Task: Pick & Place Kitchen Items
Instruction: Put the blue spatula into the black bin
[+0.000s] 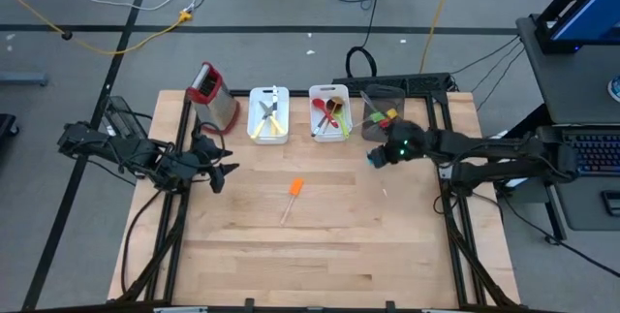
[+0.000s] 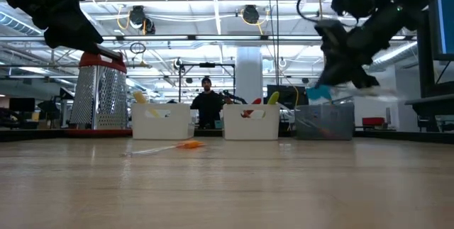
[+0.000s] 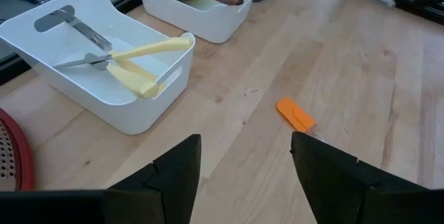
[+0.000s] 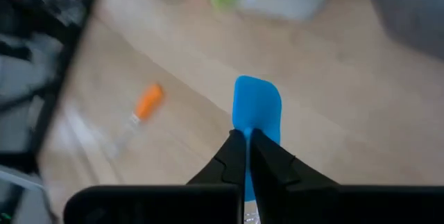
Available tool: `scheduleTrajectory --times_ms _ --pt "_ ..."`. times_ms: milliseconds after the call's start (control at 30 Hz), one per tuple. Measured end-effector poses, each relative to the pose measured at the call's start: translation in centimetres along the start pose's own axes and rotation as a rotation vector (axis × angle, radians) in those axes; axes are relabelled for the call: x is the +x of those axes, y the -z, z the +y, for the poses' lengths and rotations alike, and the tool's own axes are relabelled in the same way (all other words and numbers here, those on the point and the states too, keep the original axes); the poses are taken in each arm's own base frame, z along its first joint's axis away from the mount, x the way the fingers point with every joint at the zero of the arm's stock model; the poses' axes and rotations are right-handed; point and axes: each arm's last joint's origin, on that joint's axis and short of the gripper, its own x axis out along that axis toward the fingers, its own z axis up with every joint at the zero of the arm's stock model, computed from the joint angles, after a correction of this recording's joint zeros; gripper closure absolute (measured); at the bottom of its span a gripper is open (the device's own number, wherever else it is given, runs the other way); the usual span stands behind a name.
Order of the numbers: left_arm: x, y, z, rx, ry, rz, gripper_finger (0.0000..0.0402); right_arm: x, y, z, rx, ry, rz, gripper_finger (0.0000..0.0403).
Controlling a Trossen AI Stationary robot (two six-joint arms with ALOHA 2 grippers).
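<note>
My right gripper (image 1: 376,157) is shut on a blue spatula (image 4: 257,106), above the table in front of the grey cup (image 1: 383,114); it also shows in the low view (image 2: 320,93). An orange spatula with a clear handle (image 1: 294,192) lies flat on the wooden table near its middle, and shows in the left wrist view (image 3: 296,115). My left gripper (image 3: 243,175) is open and empty over the table's left part (image 1: 221,172), near the grater. Cream-handled knives (image 3: 142,61) lie in the left white bin, red and wooden utensils (image 1: 329,114) in the right one. My right gripper pinches the blue spatula between its two fingers just behind the blade (image 4: 248,135). The blade sticks out past the fingertips; the clear handle sticks out on the other side of the fingers. The fingers slant down from the table's right. The spatula is lifted clear of the table.
A metal box grater with a red top (image 1: 211,95) stands at the far left. Two white bins (image 1: 268,131) (image 1: 329,137) and the grey cup stand in a row along the far edge. A person (image 2: 207,105) stands in the room beyond the table.
</note>
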Motion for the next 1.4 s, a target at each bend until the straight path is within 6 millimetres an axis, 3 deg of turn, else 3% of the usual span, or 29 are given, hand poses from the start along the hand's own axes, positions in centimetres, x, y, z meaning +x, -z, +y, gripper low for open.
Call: scheduleTrajectory --times_ms 167,300,567,700,867,1067,1400 --pt "0.0 0.0 0.0 0.000 0.000 0.000 0.0172 -2.5 -3.2 1.3 0.022 -0.030 -0.123 0.0402" --pt "0.0 0.0 0.0 0.001 0.000 0.000 0.0172 -4.8 -6.3 1.1 0.048 0.021 -0.200 0.0402" --pt "0.0 -0.1 0.0 0.038 -0.002 -0.010 0.0172 -7.3 -12.7 -3.3 0.286 -0.029 -0.249 0.0402" --pt "0.0 -0.1 0.0 0.039 -0.004 -0.012 0.0172 -6.5 -14.4 -7.0 0.437 -0.016 -0.189 0.0402" --pt "0.0 -0.1 0.0 0.038 -0.003 -0.011 0.0172 -4.2 -16.1 -10.1 0.559 -0.027 -0.083 0.0402" --pt "0.0 -0.1 0.0 0.014 -0.003 -0.011 0.0172 -1.9 -17.7 -11.7 0.595 0.050 -0.006 0.0402" --pt "0.0 -0.1 0.0 0.018 -0.003 -0.011 0.0172 -0.9 -18.5 -12.9 0.554 0.156 0.045 0.0388"
